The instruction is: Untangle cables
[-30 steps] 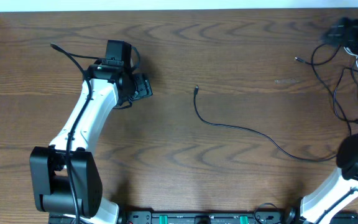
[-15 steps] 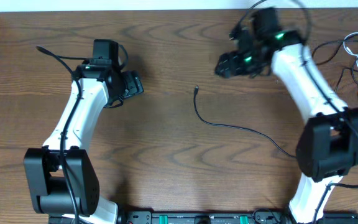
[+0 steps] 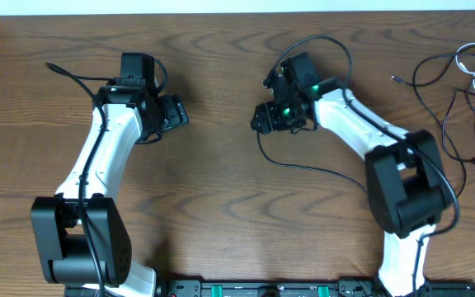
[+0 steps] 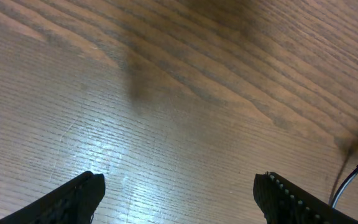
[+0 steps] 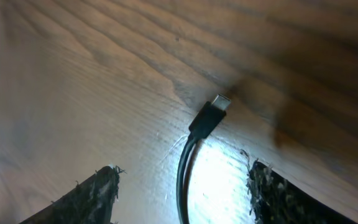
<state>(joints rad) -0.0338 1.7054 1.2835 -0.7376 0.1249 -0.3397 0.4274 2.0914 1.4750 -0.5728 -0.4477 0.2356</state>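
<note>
Cables (image 3: 445, 125) — one black cord (image 3: 303, 166) apart.

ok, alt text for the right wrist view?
A black cable ending in a small plug lies on the wooden table, between the open fingers of the right claw. Neither finger touches the cable.

From overhead, the cables (image 3: 455, 99) run off the right edge and the right gripper (image 3: 259, 124) hides one plug (image 5: 211, 114).
</note>
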